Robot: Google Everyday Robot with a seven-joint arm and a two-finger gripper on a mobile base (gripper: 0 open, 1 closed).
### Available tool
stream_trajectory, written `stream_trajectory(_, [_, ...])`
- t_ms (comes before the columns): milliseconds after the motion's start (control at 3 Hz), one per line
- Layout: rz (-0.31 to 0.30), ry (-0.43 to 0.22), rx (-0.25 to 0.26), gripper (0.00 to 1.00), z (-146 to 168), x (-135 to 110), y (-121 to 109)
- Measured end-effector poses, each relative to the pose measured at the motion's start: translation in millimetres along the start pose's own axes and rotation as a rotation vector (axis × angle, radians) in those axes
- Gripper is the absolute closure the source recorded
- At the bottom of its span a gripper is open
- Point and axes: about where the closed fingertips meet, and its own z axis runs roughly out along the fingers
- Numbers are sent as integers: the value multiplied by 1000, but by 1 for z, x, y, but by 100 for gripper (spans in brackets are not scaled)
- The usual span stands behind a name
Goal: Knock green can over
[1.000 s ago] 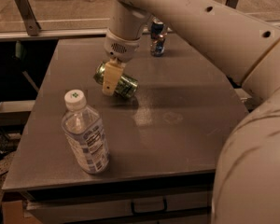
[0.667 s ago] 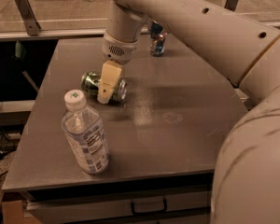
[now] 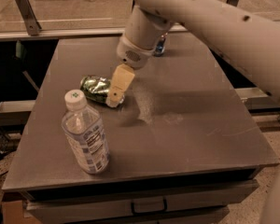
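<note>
Showing a grey table (image 3: 200,125) across most of the view, with a bulky white arm (image 3: 200,17) reaching over it from the upper right. Finds the arm's wrist a little further right and lower than 0.7 seconds ago.

Keeps a clear water bottle (image 3: 86,134) with a white cap upright near the table's front left, exactly where it stood before.

Places the green can (image 3: 97,88) on its side at the table's left middle, just behind the bottle. Had it still tipping a second ago, further right. Has it flat on the table now, in much the same place as 0.7 seconds ago.

Sets the hand (image 3: 117,90) low over the right end of the green can, seemingly touching it, slightly further right along the can than before. Cannot tell whether its fingers are apart or together.

Leaves a small blue can (image 3: 160,45) upright at the far edge, half hidden behind the arm, unmoved.
</note>
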Motion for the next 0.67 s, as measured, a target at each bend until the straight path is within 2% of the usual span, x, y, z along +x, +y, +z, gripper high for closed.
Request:
stream_trajectory(333, [-6, -167, 83, 0, -31, 27, -1])
stream_trajectory(667, [-9, -335, 219, 0, -93, 65, -15])
